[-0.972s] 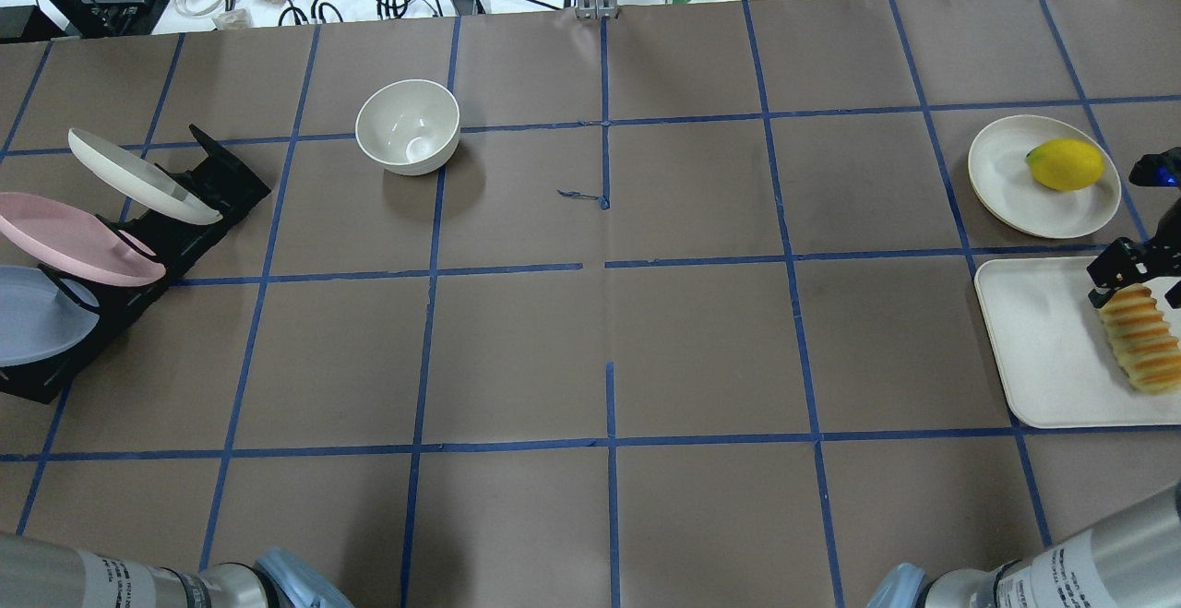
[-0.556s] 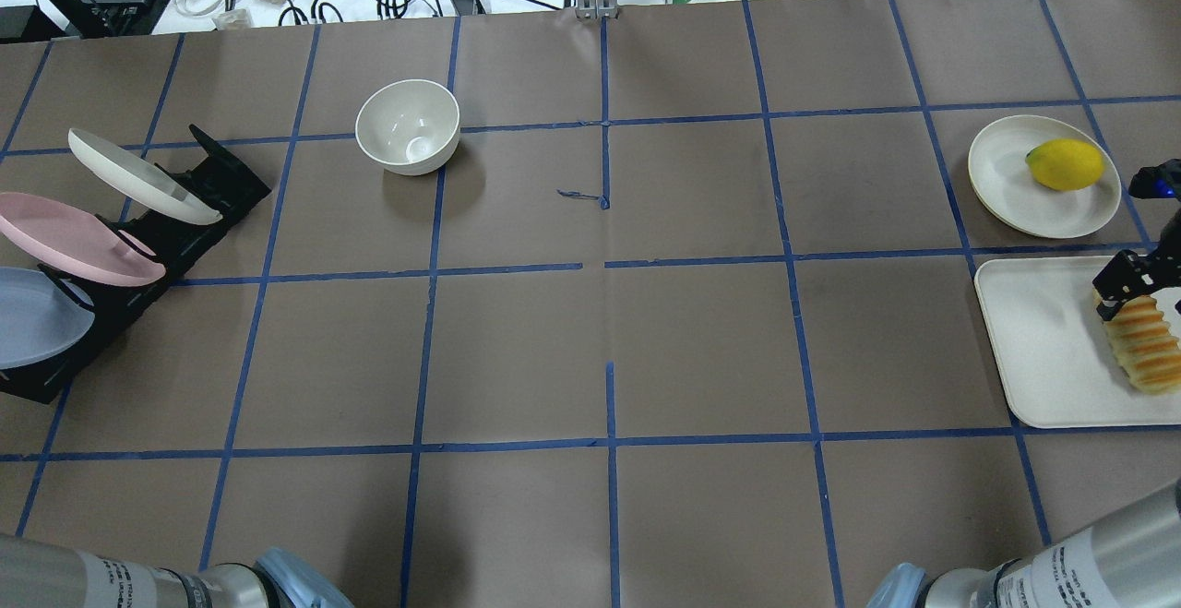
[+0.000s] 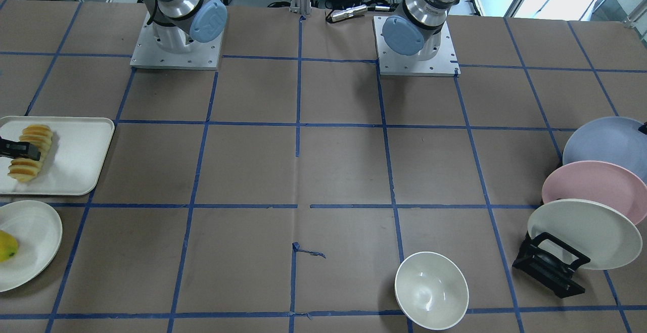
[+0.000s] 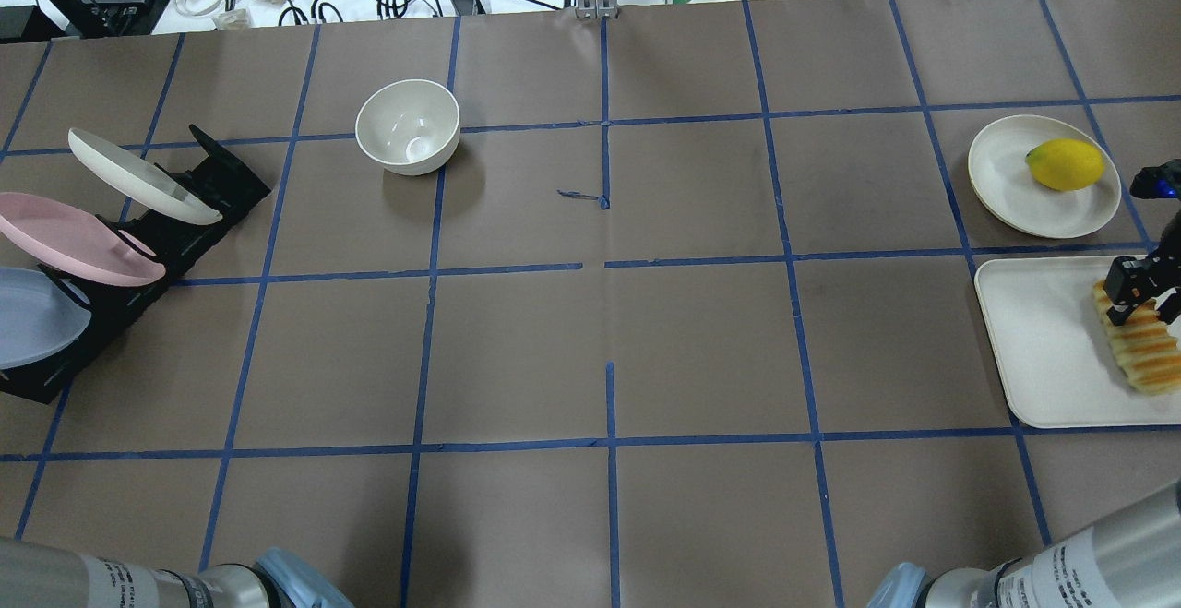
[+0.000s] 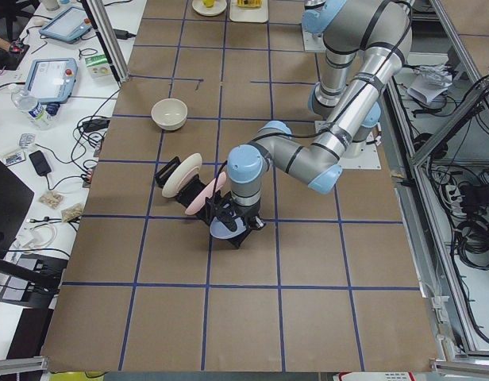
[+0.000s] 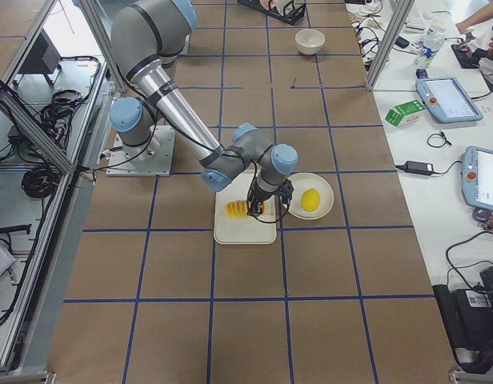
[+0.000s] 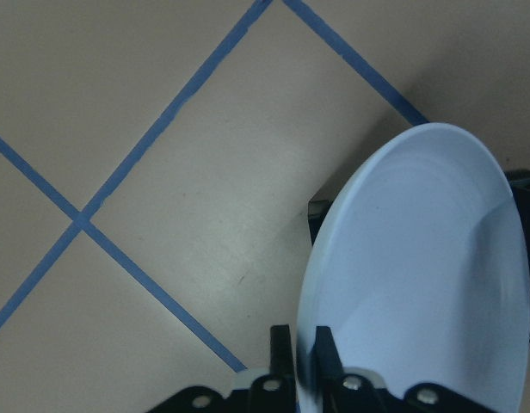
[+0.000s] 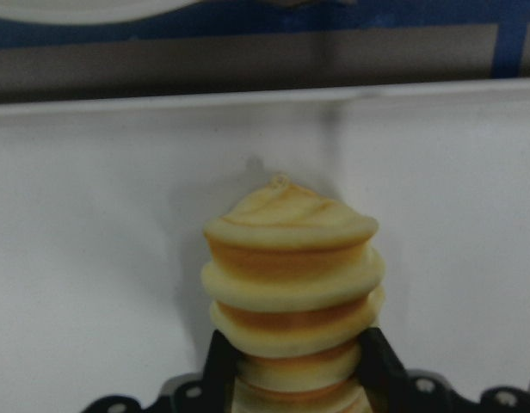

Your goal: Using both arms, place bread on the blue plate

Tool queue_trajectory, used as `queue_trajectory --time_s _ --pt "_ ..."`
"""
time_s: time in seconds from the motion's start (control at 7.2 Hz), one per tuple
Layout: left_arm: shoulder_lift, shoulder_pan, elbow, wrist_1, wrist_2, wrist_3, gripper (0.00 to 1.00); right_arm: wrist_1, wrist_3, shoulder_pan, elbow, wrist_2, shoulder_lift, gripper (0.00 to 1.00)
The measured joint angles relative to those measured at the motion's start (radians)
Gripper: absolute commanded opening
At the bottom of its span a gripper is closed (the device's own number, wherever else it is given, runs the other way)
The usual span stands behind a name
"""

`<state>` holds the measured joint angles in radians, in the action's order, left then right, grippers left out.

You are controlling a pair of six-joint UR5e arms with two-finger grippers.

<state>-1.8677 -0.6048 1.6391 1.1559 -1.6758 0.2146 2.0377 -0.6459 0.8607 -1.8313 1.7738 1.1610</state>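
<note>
Bread (image 4: 1142, 350): it lies ridged side up on a white tray (image 4: 1043, 359) at the table's end on the robot's right, close to that edge. The right gripper (image 8: 296, 340) straddles the loaf with one finger pressed against each flank. It is clenched on the bread, and the soft sides are pinched in slightly. The loaf rests on the tray.

Blue plate (image 7: 420, 284): it is at the opposite end, on the robot's left, standing tilted in the slot of a black rack (image 4: 184, 220) nearest the robot's edge. The left gripper (image 7: 303, 331) grasps its rim — a finger on each face.

A pink plate (image 4: 74, 239) and a white plate (image 4: 138, 174) fill the next slots toward the far edge.

Beyond the tray toward the far edge, a lemon (image 4: 1066, 165) sits on a round cream plate (image 4: 1006, 184). A white bowl (image 4: 408, 126) stands upright near the far edge, left of centre.
</note>
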Motion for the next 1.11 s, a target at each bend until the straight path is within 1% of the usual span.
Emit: queue_trajectory --time_s 0.28,0.42,0.56,0.69,0.97,1.11 --pt "0.002 0.0 -0.007 0.011 -0.006 0.001 0.0 -0.009 0.001 0.0 0.011 -0.001 0.01 0.0" --pt "0.004 0.0 -0.014 0.015 -0.022 0.002 0.0 -0.013 0.002 0.003 0.019 -0.002 0.02 0.0" --pt "0.007 0.0 -0.037 0.036 -0.049 0.003 0.0 -0.04 0.003 0.01 0.049 -0.003 0.042 0.0" --pt "0.008 0.0 -0.071 0.076 -0.073 0.003 0.0 -0.116 0.017 0.025 0.109 -0.011 0.072 0.0" --pt "0.014 0.011 -0.126 0.157 -0.094 0.013 0.0 -0.331 0.087 0.089 0.265 -0.032 0.111 0.0" --pt "0.027 0.026 -0.142 0.197 -0.103 0.03 0.0 -0.414 0.128 0.126 0.313 -0.038 0.121 0.0"
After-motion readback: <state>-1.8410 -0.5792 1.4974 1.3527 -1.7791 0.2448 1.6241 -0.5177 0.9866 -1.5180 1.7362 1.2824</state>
